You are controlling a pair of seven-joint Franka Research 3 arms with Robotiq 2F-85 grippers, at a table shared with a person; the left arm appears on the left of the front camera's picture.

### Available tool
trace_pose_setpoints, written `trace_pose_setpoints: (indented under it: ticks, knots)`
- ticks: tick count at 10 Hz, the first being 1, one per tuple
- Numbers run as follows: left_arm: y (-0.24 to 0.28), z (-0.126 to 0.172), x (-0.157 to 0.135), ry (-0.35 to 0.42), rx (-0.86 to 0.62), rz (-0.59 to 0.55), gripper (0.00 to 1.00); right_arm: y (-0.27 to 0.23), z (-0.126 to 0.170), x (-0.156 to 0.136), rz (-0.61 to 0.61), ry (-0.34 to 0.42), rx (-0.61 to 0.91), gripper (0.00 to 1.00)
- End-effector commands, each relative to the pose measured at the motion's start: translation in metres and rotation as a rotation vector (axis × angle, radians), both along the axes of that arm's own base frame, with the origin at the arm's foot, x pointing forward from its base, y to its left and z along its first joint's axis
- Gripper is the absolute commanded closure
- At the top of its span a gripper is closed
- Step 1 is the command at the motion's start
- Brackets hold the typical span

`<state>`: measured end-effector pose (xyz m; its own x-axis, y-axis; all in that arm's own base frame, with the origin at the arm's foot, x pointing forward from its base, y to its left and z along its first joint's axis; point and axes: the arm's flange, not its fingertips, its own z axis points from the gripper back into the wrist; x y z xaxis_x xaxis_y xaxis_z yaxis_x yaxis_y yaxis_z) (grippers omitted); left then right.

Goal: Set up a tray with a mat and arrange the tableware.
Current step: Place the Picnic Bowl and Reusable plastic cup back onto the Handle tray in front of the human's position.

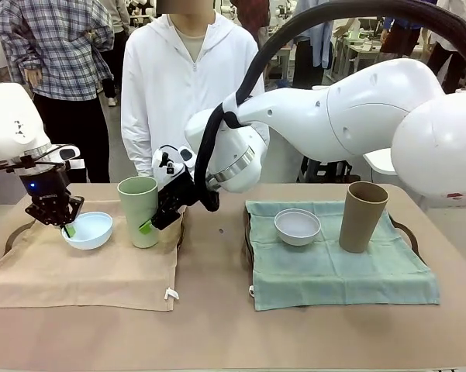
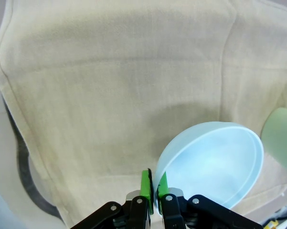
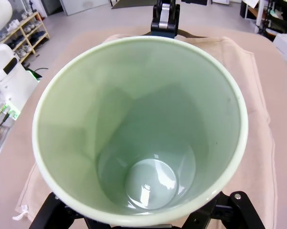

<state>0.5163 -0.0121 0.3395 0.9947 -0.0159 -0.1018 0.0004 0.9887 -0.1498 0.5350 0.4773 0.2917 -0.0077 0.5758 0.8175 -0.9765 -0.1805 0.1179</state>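
On the beige mat (image 1: 85, 271) at the robot's left, we recorded both arms engaged at once. We saw the left gripper (image 1: 62, 221) pinching the near rim of the pale blue bowl (image 1: 88, 230); in the left wrist view its green pads (image 2: 145, 185) stood pressed on either side of the bowl's wall (image 2: 210, 164), and the bowl appeared tilted, whether fully resting on the mat (image 2: 110, 95) we could not tell. We saw the right gripper (image 1: 157, 218), reaching across the middle, set against the side of the light green tumbler (image 1: 140, 211), which stood upright on the same mat just beside the bowl. In the right wrist view the tumbler (image 3: 138, 129) sat between that gripper's black fingers, though whether they pressed on it or stood free we could not tell. On the green mat (image 1: 341, 267), over the dark tray (image 1: 405, 230) at the right, the greyish white bowl (image 1: 297, 226) and the tan brown tumbler (image 1: 362, 217) already stood apart. We judged the step in hand to be the placing of the left-hand pair. The next move, we judged, called for settling the bowl flat, parting both grippers, and lifting clear without tipping the tumbler.
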Motion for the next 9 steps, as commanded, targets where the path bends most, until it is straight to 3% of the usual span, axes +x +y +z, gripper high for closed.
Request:
trace_pose_setpoints:
  ticks: [1, 2, 3, 4, 6, 7, 9]
  knots:
    - [0.000, -0.006, 0.002, -0.012, 0.019, -0.027, 0.36, 0.001, -0.004, 0.003, 0.001, 0.008, -0.061, 0.00]
    - [0.000, -0.004, 0.000, -0.013, 0.029, -0.041, 0.00, -0.001, -0.001, 0.002, -0.029, 0.017, -0.115, 0.00]
    - [0.001, -0.002, -0.001, -0.012, 0.026, -0.036, 0.16, -0.006, 0.005, 0.000, -0.043, 0.042, -0.171, 0.00]
    - [0.003, 0.001, -0.002, -0.009, 0.021, -0.032, 0.00, -0.012, 0.014, -0.004, -0.053, 0.062, -0.214, 0.00]
    - [0.007, 0.009, -0.004, -0.006, 0.006, -0.031, 0.00, -0.025, 0.037, -0.019, -0.075, 0.077, -0.222, 0.00]
    - [0.008, 0.016, -0.009, -0.015, 0.005, -0.036, 0.34, -0.031, 0.047, -0.027, -0.085, 0.086, -0.232, 0.00]
    - [0.007, 0.031, -0.015, -0.022, 0.017, -0.066, 0.14, -0.050, 0.066, -0.040, -0.199, 0.182, -0.383, 0.00]
